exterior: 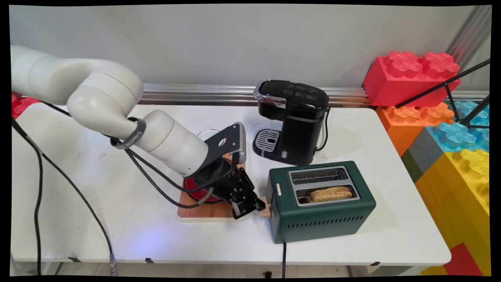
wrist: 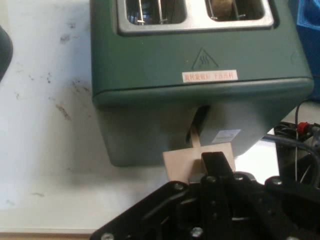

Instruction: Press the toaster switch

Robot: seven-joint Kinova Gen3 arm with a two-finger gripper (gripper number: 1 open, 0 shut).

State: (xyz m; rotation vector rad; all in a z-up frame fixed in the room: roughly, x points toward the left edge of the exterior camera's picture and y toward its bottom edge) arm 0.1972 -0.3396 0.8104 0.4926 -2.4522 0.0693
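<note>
At the toaster's [exterior: 321, 201] nine o'clock side, the black tool [exterior: 254, 205] touches its wooden lever [exterior: 266, 206]. Whether its fingers stand apart, I cannot tell. Toast [exterior: 331, 194] sits in the near slot.

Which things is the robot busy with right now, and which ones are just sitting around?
Busy with:
- tool, touching the toaster's lever
- wooden lever, low on the toaster's end
- green toaster, with toast in one slot

Just sitting there:
- black coffee machine
- wooden board with a red thing on it
- big toy bricks
</note>
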